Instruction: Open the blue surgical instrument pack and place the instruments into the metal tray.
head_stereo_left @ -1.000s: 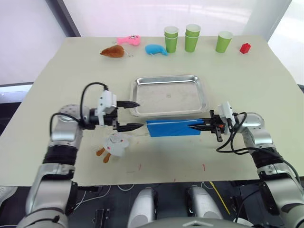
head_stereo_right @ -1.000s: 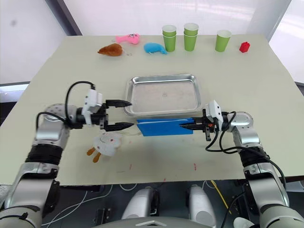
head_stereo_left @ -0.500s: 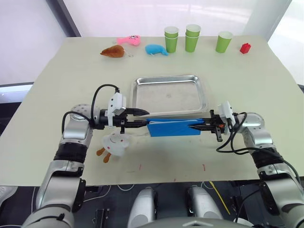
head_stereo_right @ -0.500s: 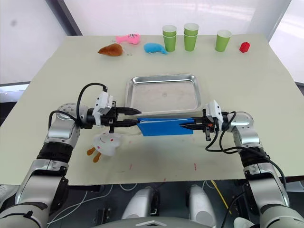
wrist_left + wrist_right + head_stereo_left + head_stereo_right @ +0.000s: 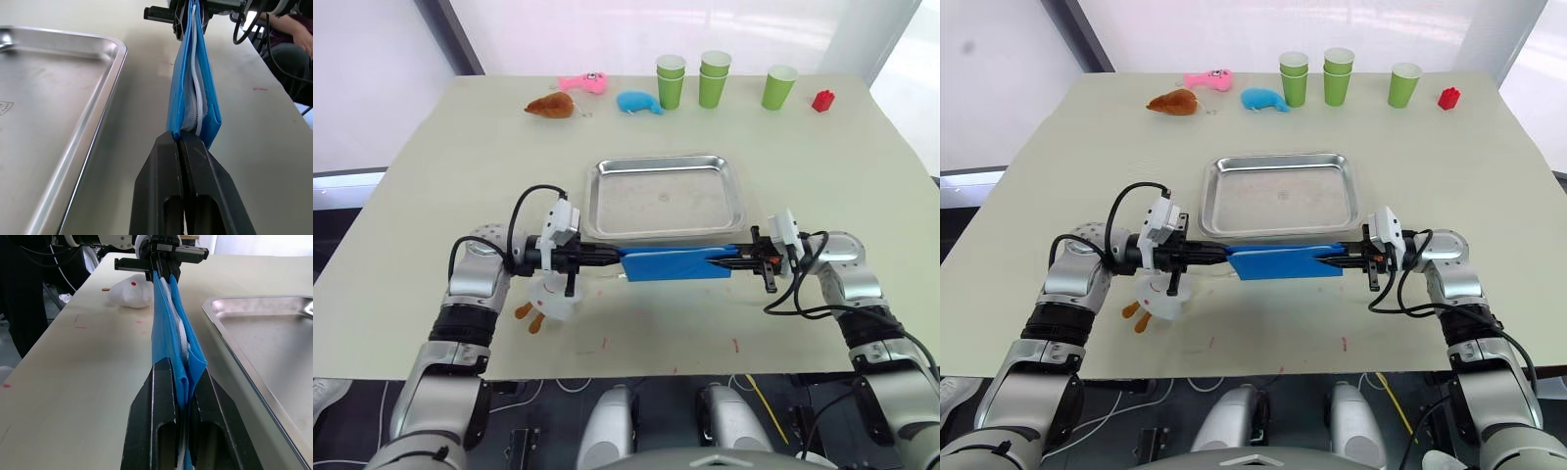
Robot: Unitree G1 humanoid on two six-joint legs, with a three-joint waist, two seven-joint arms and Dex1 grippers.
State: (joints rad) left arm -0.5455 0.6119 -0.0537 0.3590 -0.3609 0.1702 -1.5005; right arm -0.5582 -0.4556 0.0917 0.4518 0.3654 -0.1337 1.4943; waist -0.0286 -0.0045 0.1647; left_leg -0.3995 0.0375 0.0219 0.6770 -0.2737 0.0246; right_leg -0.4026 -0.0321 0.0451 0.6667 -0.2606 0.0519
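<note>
While the flat bright-blue fabric instrument pack [image 5: 674, 262] stands on edge along the near rim of the shallow shiny steel tray [image 5: 665, 196], the left gripper [image 5: 613, 258] pinches one end and the right gripper [image 5: 717, 259] clamps the other, mid-table [image 5: 431, 176].

This looks like a robot test lab rather than a home or clinic. A plain cream table [image 5: 431, 176] fills the frame, with small red marks near its lower edge. Along the top sit unrelated props: green cups [image 5: 710, 78], plush toys [image 5: 582, 83] and a red block [image 5: 821, 100]. Loose cables [image 5: 538, 392] lie on the floor at the bottom.
</note>
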